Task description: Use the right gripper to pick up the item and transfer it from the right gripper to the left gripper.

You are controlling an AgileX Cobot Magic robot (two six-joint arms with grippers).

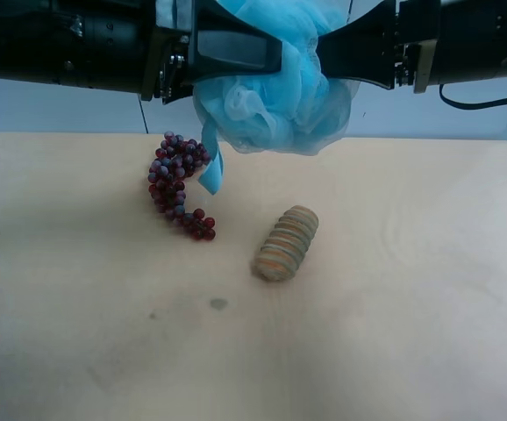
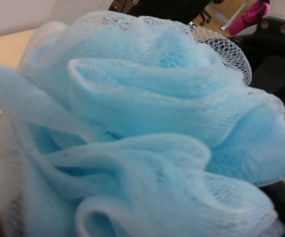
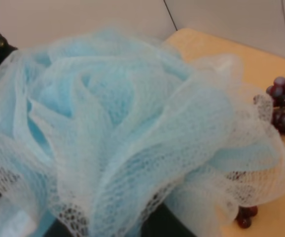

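Scene: two black robot arms meet nose to nose high over a pale wood surface [image 1: 411, 307], w/ a bath pouf [image 1: 275, 105] caught btwn them.
Pouf: light-blue ruffled mesh ball, up in the air and well clear of the surface, touching both arms. Its blue ribbon loop [image 1: 211, 171] dangles from the side nearer the grapes.
Right gripper [image 1: 324, 54]: comes in from the exterior high view's right; its wrist cam looks past the pouf to the grapes. The tapered fingers push into the pouf's edge and the tips are buried in mesh. They are clamped on it.
Left gripper [image 1: 275, 57]: comes in from that view's left. Its fingers reach further across the pouf, one flat side showing grey. Tips are lost in the ruffles, but they are still partly open, not clenched.
Wrist cams: both filled almost edge to edge w/ blue mesh.
Grapes [image 1: 179, 184]: purple-red bunch lying on the surface in a curve, partly behind the ribbon loop in the exterior high view.
Roll [image 1: 286, 243]: striped tan-orange, on its side on the surface, near the grapes but apart from them.
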